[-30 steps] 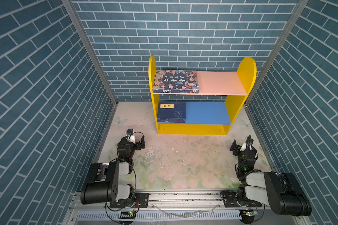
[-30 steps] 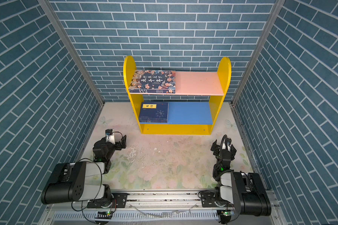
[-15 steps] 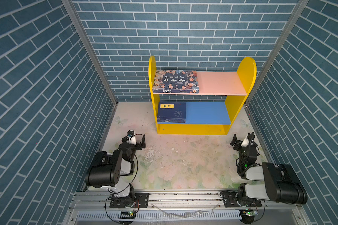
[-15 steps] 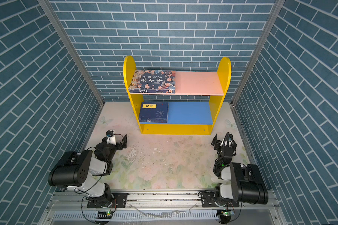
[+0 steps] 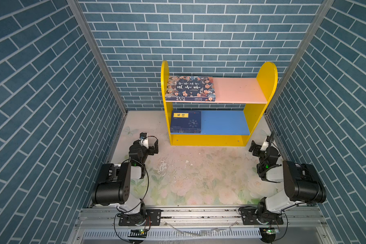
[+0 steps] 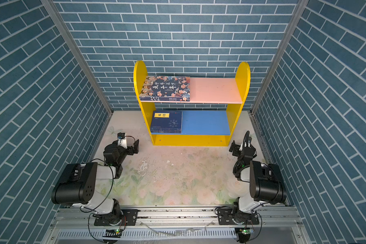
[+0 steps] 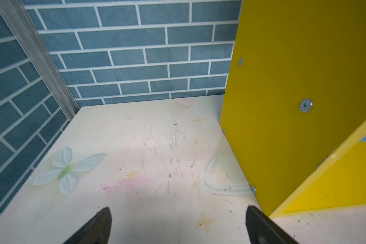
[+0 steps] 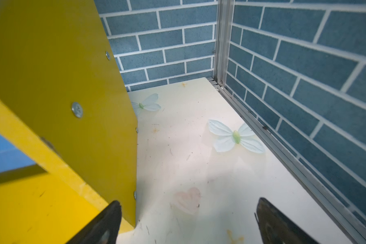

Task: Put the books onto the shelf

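Left pincer [image 7: 178, 212] jaws spread wide, nothing between. Scuffed desk [image 7: 148, 147] below, pale butterfly print [image 7: 67, 169] on it. Yellow side of shelf [image 7: 294, 84] stands close by; brick wall [image 7: 125, 42] behind.

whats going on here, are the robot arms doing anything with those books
The books look put away. The cartoon book lies flat on the pink board of the shelf. A navy stack lies on the blue board below. Neither arm is handling anything: the left hand and right hand are open and empty, low over the table by the shelf's front corners.
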You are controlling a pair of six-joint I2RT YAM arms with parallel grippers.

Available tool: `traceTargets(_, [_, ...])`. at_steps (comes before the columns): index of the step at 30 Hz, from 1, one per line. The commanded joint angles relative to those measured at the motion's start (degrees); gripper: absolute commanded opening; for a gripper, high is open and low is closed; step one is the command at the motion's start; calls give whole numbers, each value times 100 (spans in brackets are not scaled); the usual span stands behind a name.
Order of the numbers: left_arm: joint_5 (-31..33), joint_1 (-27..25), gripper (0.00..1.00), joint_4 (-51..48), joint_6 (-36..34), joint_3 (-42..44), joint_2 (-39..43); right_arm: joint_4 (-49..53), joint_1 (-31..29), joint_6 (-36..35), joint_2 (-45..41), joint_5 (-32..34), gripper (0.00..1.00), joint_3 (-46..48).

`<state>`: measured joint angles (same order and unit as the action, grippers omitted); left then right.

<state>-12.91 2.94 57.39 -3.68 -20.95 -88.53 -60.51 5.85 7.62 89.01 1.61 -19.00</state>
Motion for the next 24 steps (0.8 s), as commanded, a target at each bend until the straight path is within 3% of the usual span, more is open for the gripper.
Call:
traceTargets(1, [-10, -39, 100, -516, -97, -13, 68, 551, 4, -111, -94, -291, 99, -68])
traceTargets(24, [-10, -40, 100, -509, -98, -14, 69, 707, -67, -156, -95, -101, 99, -148])
